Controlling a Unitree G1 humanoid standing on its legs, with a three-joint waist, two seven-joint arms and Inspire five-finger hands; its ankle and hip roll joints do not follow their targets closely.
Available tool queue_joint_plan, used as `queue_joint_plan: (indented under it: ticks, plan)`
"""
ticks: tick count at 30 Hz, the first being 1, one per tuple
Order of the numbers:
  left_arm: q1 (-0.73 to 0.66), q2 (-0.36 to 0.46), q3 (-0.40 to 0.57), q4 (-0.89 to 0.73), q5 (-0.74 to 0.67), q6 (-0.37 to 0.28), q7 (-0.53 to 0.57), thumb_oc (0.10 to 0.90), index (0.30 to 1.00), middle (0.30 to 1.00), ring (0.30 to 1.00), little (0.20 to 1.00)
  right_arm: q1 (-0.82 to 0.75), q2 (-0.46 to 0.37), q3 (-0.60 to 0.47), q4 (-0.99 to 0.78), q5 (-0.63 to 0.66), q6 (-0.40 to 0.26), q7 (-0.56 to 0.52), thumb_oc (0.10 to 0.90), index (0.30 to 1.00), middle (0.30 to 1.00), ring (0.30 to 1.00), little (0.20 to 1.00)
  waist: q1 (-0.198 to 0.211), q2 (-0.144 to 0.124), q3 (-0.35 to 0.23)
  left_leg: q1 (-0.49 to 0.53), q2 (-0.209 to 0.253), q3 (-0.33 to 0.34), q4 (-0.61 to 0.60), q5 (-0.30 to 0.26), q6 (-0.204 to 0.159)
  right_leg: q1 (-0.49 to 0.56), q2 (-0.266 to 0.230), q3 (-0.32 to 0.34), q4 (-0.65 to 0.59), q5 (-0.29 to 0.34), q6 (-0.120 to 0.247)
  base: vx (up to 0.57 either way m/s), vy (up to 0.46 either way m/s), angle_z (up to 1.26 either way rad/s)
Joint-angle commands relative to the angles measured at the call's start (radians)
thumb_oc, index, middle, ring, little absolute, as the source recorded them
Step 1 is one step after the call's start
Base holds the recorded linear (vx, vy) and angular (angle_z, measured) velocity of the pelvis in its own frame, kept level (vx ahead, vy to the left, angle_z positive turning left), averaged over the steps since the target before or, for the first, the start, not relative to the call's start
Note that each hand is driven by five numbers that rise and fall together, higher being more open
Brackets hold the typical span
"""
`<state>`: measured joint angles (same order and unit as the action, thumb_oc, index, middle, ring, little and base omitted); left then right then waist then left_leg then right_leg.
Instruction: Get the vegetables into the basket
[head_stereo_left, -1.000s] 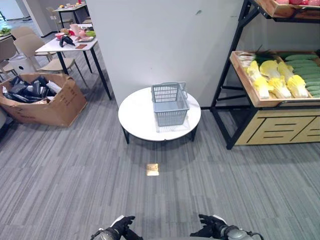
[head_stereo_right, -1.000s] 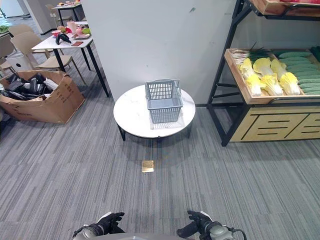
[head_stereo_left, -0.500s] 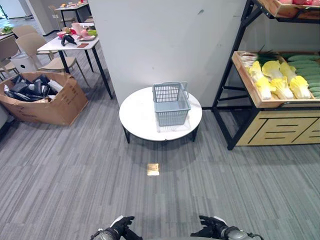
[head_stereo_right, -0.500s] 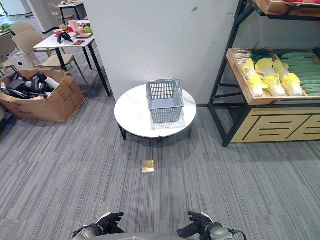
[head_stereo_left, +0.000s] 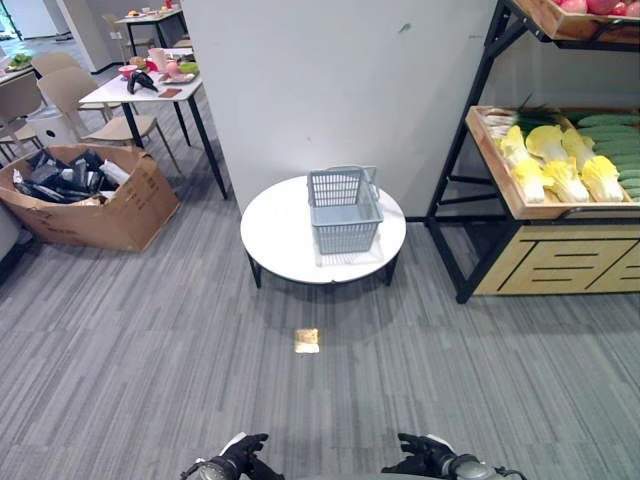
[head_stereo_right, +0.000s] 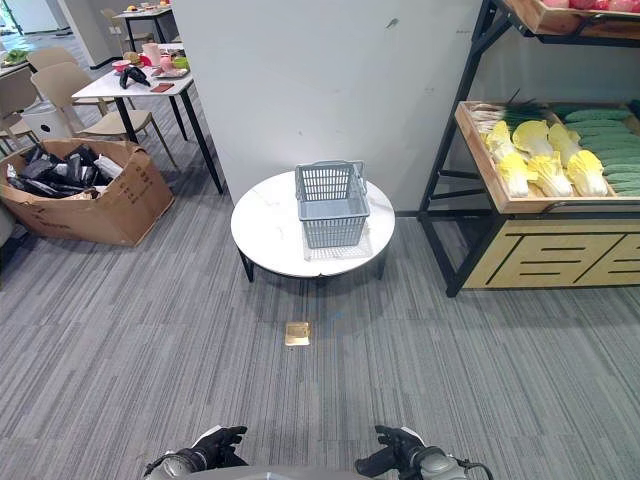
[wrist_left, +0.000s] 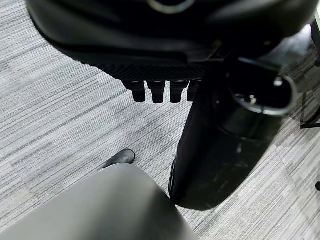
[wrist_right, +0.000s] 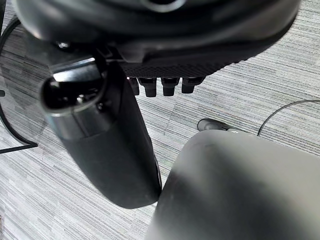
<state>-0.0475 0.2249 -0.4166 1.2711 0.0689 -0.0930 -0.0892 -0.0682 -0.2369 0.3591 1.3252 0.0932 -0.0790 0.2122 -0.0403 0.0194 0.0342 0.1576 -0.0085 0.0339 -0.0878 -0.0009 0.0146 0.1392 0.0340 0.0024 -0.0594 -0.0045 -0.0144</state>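
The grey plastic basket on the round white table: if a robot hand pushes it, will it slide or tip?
The grey plastic basket looks empty and has slatted walls, so it is probably light and would slide easily on the smooth round white table. Its flat, wide base suggests that it will hardly tip.

Bright, even indoor light; soft shadow under the round table (head_stereo_left: 275, 240); wrist views mostly filled by my own dark body.

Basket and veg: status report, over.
Both hands, left and right, low, open, holding nothing. Basket on round table, looks empty. Vegetables on shelf to the right. Nothing blocking.
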Motion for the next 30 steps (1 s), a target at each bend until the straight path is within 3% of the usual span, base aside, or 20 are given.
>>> queue_joint_plan:
  ticks: [1,19,30]
  plan:
    - [-0.012,0.006,0.0,0.062,-0.015,0.005,-0.021,0.9,1.0,1.0,1.0,1.0,0.011,-0.014,0.05,0.082,-0.021,0.023,0.026,0.9,1.0,1.0,1.0,1.0,0.01,-0.034,0.013,0.008,-0.068,0.021,0.001,-0.087,0.028,0.007,0.004,0.04,-0.011,-0.009,0.07,0.01,0.046,0.0]
    - [-0.026,0.001,-0.011,0.033,-0.04,0.008,-0.031,0.9,1.0,1.0,1.0,1.0,-0.012,-0.046,0.038,0.085,-0.02,0.03,0.028,0.9,1.0,1.0,1.0,1.0,0.019,-0.017,0.039,-0.011,-0.072,0.011,0.001,-0.083,0.038,-0.02,-0.001,0.037,0.004,-0.013,0.077,0.0,0.022,0.0]
    - [-0.047,0.016,0.0,0.022,-0.065,0.008,-0.032,0.9,1.0,1.0,1.0,1.0,-0.042,-0.063,0.042,0.079,-0.039,0.034,0.026,0.9,1.0,1.0,1.0,1.0,0.027,-0.021,0.071,-0.025,-0.075,0.028,0.001,-0.084,0.066,-0.099,0.004,0.056,0.128,-0.023,0.094,0.03,0.089,-0.05]
